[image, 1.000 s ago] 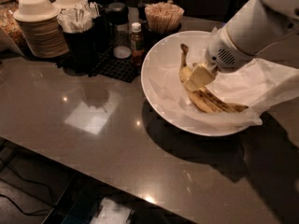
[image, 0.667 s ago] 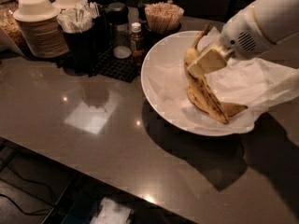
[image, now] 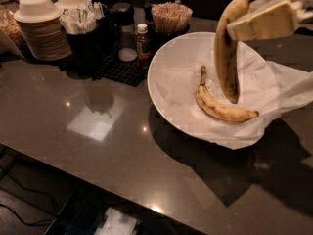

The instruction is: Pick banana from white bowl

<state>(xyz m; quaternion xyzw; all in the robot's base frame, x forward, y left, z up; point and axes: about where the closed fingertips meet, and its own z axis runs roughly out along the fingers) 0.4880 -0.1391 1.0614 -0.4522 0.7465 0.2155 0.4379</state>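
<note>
My gripper [image: 250, 24] is at the upper right, above the right half of the white bowl [image: 164, 58]. It is shut on the banana [image: 226, 58], a long yellow fruit with brown spots that hangs down from the cream fingers [image: 274, 18], its lower tip just above the bowl. The banana is clear of the crinkled white paper [image: 274, 87] lining the bowl. A second, smaller-looking spotted banana [image: 220, 109] with a dark stem lies on the paper inside the bowl.
Behind the bowl stand a cup of wooden stirrers [image: 171, 16] and a small bottle [image: 142, 43]. At the far left are stacked off-white bowls [image: 39, 26] and a black caddy of packets [image: 85, 28]. The dark counter's front edge runs diagonally below.
The gripper has risen up and to the right out of the bowl with the banana in it. The other banana stays on the paper.
</note>
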